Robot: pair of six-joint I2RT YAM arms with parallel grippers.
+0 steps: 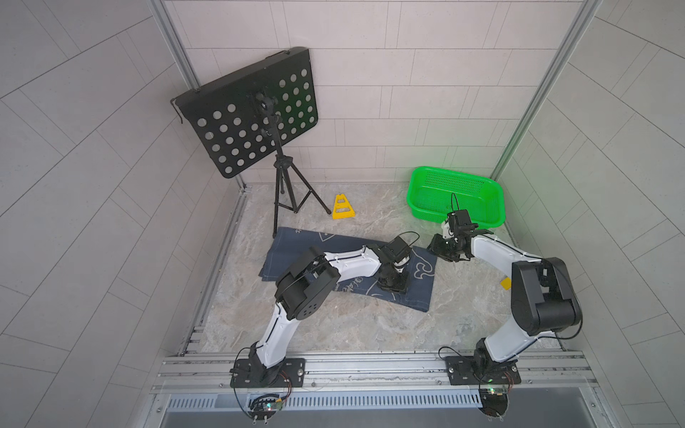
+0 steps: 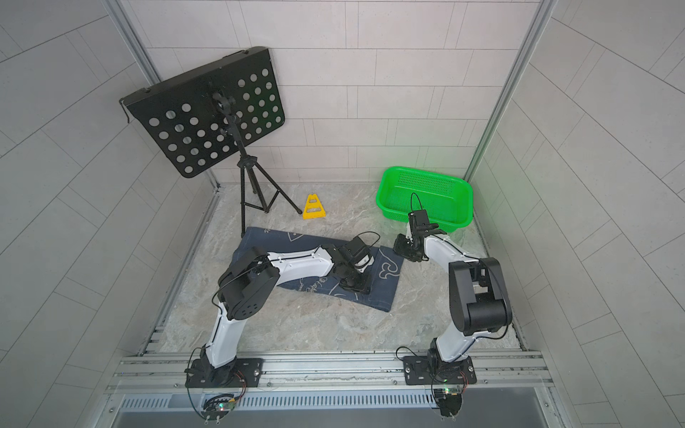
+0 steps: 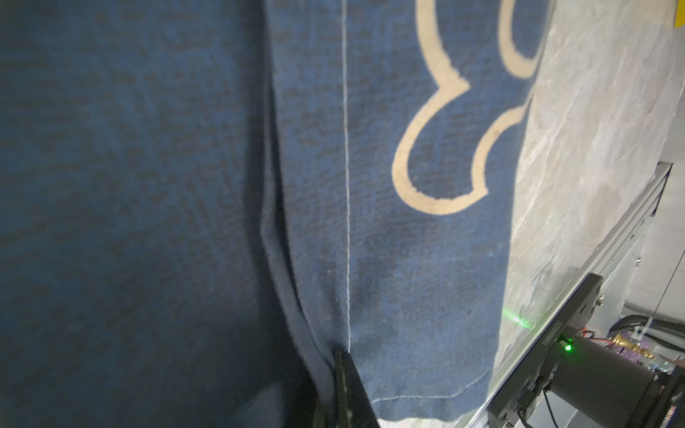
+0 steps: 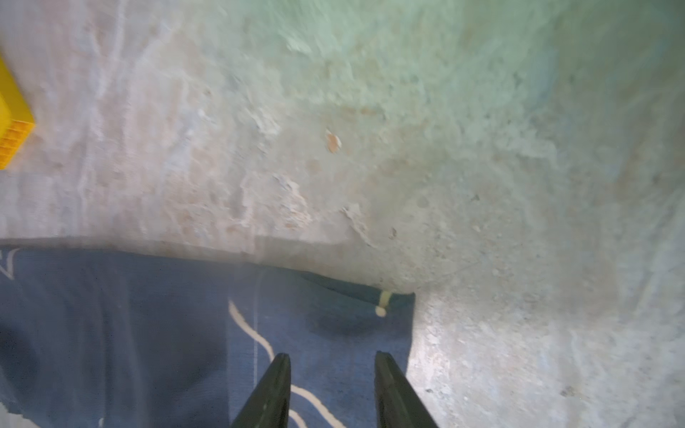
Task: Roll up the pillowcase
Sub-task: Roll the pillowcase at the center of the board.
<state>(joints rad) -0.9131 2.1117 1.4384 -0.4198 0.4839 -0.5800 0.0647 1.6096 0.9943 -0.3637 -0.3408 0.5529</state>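
Note:
The dark navy pillowcase (image 1: 293, 242) (image 2: 259, 241) lies on the marble table, with a layer folded over along its length. In both top views my left gripper (image 1: 393, 287) (image 2: 356, 285) presses down on the near right part of the cloth. The left wrist view shows the jaws (image 3: 335, 370) shut on a fold edge of the pillowcase (image 3: 389, 259), next to a pale stitched seam. My right gripper (image 1: 437, 249) (image 2: 402, 247) hovers at the cloth's far right corner. It is open (image 4: 331, 357) over the pillowcase (image 4: 148, 333), with nothing between its fingers.
A green basket (image 1: 450, 174) stands at the back right, just behind the right arm. A yellow triangular piece (image 1: 343, 208) and a black music stand (image 1: 252, 111) on a tripod are at the back left. A small yellow item (image 1: 506, 283) lies under the right arm.

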